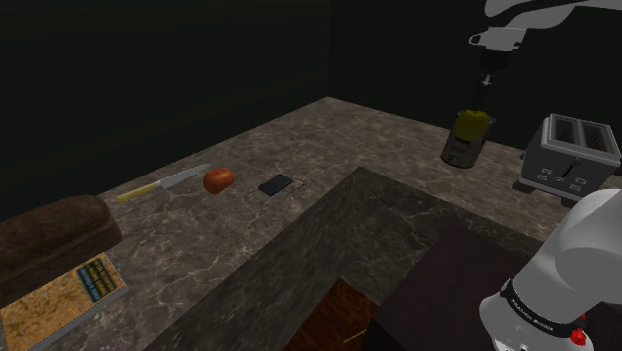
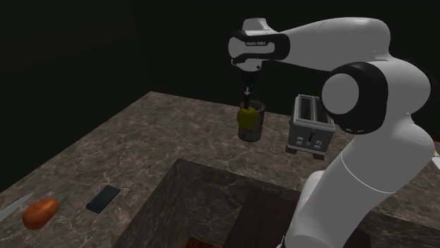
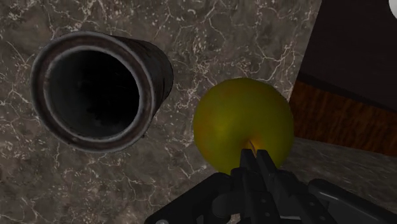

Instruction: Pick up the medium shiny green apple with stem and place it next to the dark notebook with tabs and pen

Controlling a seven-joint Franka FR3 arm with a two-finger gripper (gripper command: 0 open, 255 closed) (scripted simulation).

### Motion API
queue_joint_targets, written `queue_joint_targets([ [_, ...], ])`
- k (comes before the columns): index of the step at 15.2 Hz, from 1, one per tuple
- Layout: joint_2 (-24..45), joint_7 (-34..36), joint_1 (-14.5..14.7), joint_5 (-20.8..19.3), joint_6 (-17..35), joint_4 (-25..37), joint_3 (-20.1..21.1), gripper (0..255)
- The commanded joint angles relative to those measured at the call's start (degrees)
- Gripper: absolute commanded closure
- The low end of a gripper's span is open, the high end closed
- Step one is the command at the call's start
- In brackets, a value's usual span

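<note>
1. Gripper (image 3: 254, 153) is pinching, with its fingers pressed nearly together, what seems to be the stem of the apple (image 3: 243, 124).
2. Round, glossy and yellow-green, the apple is hanging over the marbled counter (image 3: 210, 38), just beside a dark open cup (image 3: 95, 89).
3. Well apart, the dark notebook (image 1: 277, 184) is lying near a reddish fruit (image 1: 218, 180).
</note>
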Motion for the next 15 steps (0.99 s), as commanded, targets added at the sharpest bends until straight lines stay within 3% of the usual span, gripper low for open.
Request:
queue_joint_targets([
  [1,-0.6,1.7,0.6,-0.1,-0.7,0.1,1.2,255],
  [15,0.8,20.2,8.2,3.5,0.7,-0.4,13.0,255],
])
